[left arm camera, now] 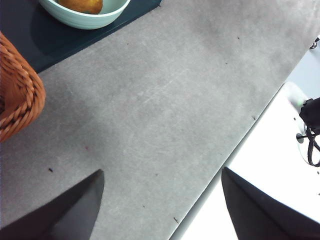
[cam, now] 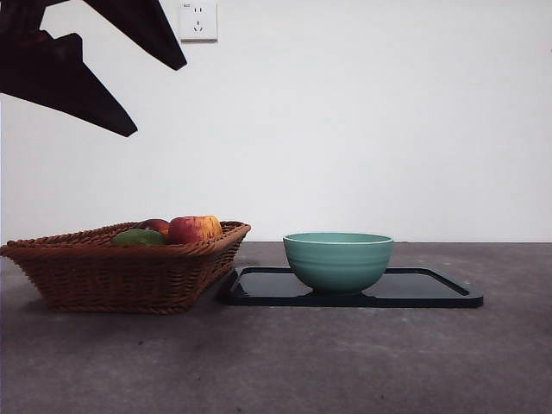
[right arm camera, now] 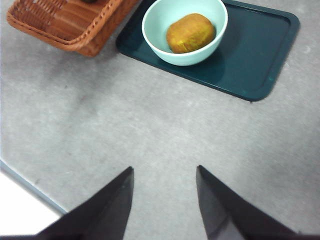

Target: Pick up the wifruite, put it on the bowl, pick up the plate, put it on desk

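Near: bare desk [right arm camera: 150, 130]. Right gripper [right arm camera: 165, 200] hovers over it, jaws spread, empty. Left gripper [left arm camera: 160, 200] high near desk edge, jaws spread wide, empty.

Farther: wifruite [right arm camera: 190, 32] lies in the bowl [cam: 338, 259]. First half looks done.

Bowl sits on dark tray [cam: 431, 289], beside basket [cam: 129, 267]. Plate step not yet done.
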